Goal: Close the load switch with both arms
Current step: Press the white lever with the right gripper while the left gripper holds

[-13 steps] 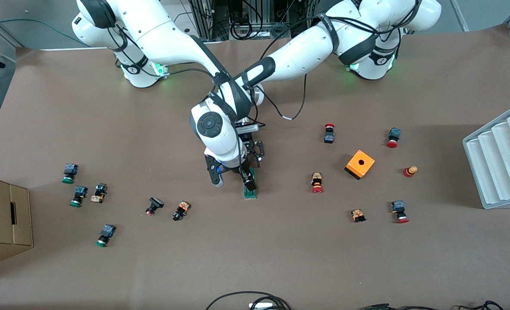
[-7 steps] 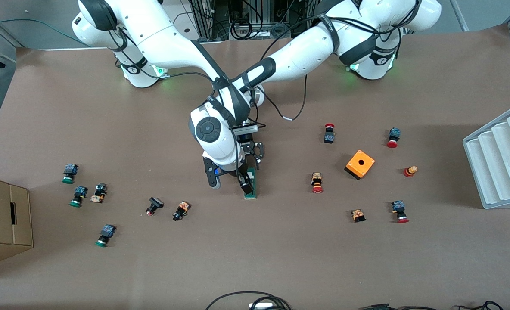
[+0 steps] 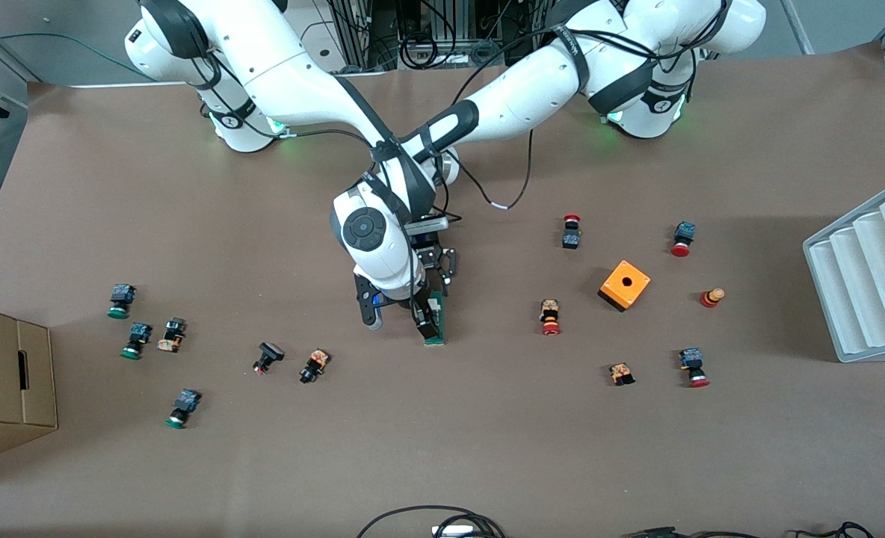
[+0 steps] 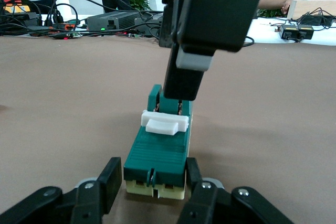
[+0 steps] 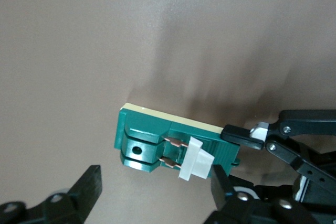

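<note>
A cardboard box (image 3: 5, 381) is sitting at the right arm's end of the desk (image 3: 442, 448), with green-capped push-buttons (image 3: 134, 340) lying near it. At mid-desk the load switch (image 3: 435, 321) is lying flat. The right claw (image 3: 394, 314) is hanging over it with fingers spread wide, one finger (image 3: 424, 317) covering part of the switch. The left claw (image 4: 152, 184) is clamping the switch's end. The orange box (image 3: 625, 285) and red-capped buttons (image 3: 550, 317) are lying toward the left arm's end.

Load switch (image 5: 157, 148) on table; left hand (image 5: 249, 132) apparently gripping one end.
</note>
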`<state>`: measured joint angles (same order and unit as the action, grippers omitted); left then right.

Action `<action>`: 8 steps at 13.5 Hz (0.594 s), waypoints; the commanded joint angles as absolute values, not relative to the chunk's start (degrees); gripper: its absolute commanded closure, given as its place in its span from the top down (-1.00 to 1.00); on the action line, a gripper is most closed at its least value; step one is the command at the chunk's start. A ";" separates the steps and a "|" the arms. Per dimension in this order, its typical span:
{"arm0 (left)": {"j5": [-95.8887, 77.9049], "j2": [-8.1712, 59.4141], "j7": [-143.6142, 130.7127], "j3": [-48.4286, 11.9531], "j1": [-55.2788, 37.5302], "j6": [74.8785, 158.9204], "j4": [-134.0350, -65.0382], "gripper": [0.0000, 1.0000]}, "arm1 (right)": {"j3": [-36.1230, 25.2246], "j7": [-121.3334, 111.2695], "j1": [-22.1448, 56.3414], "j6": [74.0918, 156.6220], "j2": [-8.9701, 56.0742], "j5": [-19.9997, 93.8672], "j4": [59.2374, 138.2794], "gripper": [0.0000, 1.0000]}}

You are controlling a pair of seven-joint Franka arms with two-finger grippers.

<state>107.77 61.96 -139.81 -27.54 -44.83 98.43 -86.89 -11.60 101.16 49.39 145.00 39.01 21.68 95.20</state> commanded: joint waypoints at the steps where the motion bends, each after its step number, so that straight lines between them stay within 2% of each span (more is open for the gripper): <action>1: 106.88 60.56 -139.31 -27.33 -44.82 98.09 -88.15 0.16 | -11.87 101.78 49.92 145.63 40.43 23.38 93.34 0.72; 8: 106.96 60.64 -139.31 -27.33 -44.82 98.09 -88.15 0.16 | -10.20 101.87 49.22 145.46 38.67 23.55 95.09 0.66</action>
<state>107.77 61.96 -139.81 -27.54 -44.82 98.43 -86.89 -10.84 101.83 49.39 145.21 39.05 21.74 94.70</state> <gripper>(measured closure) 0.414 0.163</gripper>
